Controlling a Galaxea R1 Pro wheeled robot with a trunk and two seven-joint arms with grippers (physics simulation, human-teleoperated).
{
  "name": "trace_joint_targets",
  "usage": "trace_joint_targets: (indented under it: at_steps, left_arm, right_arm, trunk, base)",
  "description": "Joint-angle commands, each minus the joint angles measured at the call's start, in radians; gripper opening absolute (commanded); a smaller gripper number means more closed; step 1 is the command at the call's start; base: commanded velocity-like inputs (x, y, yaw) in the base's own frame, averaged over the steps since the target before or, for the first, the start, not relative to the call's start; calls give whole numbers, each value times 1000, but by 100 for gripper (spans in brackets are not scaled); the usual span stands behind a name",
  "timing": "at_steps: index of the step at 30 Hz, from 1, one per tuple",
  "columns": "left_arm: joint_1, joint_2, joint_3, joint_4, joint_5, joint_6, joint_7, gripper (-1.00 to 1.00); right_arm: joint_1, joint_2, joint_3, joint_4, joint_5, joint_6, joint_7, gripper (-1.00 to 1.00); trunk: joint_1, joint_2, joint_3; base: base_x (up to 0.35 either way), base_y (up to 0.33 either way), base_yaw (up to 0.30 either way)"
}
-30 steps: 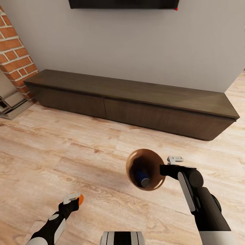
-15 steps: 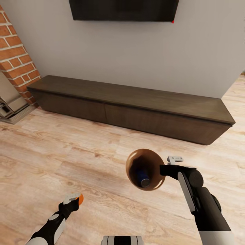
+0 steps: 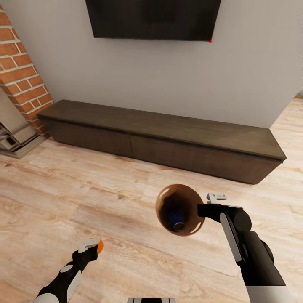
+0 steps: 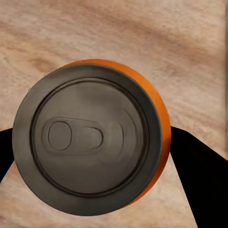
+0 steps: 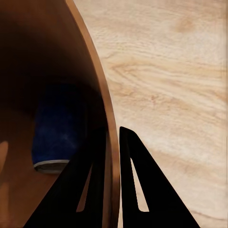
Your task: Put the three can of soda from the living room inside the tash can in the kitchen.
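My right gripper (image 3: 201, 209) is shut on the rim of the tash can (image 3: 165, 206), carried tilted above the wood floor with its brown mouth facing me. A dark blue can of soda (image 3: 176, 219) lies inside it; the right wrist view shows that blue can (image 5: 59, 130) behind the rim (image 5: 107, 118), which the two dark fingers (image 5: 137, 185) pinch. My left gripper (image 3: 93, 245) at the lower left is shut on an orange can of soda (image 3: 99, 245). In the left wrist view, the orange can's grey top (image 4: 88, 137) faces the camera between the dark fingers (image 4: 194, 180).
A long dark wood TV cabinet (image 3: 168, 139) runs along the grey wall ahead, under a wall TV (image 3: 152, 19). A brick fireplace (image 3: 19, 80) with a metal hearth (image 3: 17, 136) stands at the left. Light wood floor (image 3: 84, 189) lies open between me and the cabinet.
The whole head view has shifted: the cabinet and TV sit lower and farther off, so the camera has moved. Both grippers hold their loads as before.
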Motion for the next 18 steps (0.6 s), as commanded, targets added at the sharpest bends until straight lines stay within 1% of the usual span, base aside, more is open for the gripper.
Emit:
trace_joint_targets:
  at_steps: [1, 18]
  left_arm:
    - [0, 0, 0, 0, 0, 0, 0, -100]
    - [0, 0, 0, -1, 0, 0, 0, -100]
  right_arm:
    - [0, 0, 0, 0, -21, 0, 6, -100]
    - [1, 0, 0, 0, -21, -1, 6, -100]
  trunk:
    - [-4, 7, 5]
    - [-69, 126, 86]
  base:
    - [0, 0, 0]
    - [0, 0, 0]
